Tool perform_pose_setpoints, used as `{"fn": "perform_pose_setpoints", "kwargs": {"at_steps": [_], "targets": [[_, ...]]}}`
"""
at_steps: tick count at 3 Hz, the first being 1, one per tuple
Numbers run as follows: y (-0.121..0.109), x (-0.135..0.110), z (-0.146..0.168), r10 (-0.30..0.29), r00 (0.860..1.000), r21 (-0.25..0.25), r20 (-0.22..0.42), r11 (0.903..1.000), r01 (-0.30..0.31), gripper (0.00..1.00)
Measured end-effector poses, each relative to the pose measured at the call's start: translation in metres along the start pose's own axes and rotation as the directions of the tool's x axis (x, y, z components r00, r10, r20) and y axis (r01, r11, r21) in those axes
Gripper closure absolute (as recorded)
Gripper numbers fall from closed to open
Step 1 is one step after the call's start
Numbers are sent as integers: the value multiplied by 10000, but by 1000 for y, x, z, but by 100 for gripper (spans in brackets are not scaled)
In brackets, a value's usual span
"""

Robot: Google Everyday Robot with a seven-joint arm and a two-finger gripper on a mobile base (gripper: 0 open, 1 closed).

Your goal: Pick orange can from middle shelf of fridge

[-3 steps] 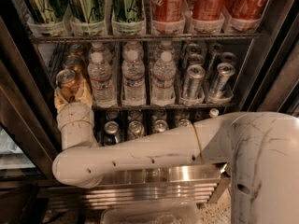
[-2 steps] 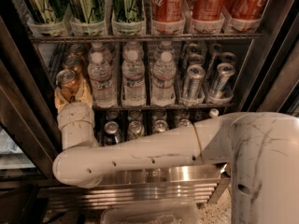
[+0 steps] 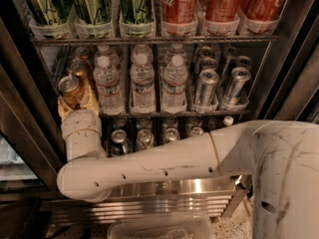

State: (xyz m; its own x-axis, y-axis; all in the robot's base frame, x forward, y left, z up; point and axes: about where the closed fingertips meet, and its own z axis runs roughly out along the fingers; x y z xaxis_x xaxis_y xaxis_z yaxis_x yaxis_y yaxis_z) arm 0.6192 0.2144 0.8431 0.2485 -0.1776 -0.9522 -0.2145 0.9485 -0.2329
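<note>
Leftward, orange can (image 3: pixel 69 86) nestled in end effector (image 3: pixel 77 102), middle shelf's (image 3: pixel 209 114) left end, clamped or loose cannot tell

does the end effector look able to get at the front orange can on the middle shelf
Likely yes: the end effector sits right at the front orange can, left end of the middle shelf, nothing between them.

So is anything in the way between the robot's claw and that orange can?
Nothing visible. The gripper sits right at the front orange can at the left end of the middle shelf; the water bottles stand to its right, not between.
</note>
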Motion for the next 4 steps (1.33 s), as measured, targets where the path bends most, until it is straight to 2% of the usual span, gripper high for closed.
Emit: {"fn": "perform_pose_setpoints", "kwargs": {"at_steps": [1,3,4], "targets": [[1,-28,-8,42,9992,-113,397,9999,-38,100],[-4,-42,-14,-375,9987,-252,334,9989,383,100],[-31,-45,-39,-574,9982,-208,-199,9982,570,100]]}}
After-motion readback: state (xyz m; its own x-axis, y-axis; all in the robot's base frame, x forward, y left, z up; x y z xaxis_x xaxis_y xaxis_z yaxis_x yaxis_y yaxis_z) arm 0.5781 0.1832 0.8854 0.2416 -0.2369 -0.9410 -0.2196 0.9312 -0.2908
